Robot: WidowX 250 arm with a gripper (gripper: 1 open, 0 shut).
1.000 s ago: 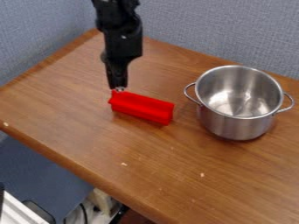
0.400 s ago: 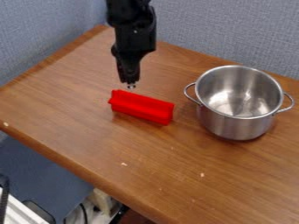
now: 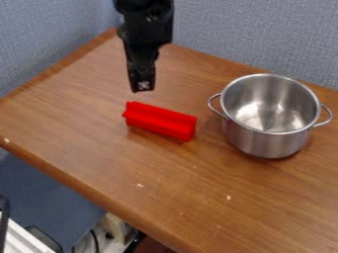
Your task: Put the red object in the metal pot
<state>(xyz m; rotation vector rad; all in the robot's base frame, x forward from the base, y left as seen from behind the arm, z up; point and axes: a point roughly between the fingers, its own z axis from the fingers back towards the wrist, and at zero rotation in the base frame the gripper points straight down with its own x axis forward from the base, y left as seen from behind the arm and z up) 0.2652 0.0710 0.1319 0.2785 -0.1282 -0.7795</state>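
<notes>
My tool (image 3: pixel 141 85) hangs above the red object (image 3: pixel 160 121), holding nothing; I cannot tell if it is open. One red object lies flat on the surface (image 3: pixel 79 128), easy to grab, I think. One empty metal pot (image 3: pixel 271 116) waits just right.

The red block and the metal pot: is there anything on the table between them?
Nothing. In the camera view, only bare wooden table shows between the red block and the metal pot; a narrow strip separates them.
</notes>
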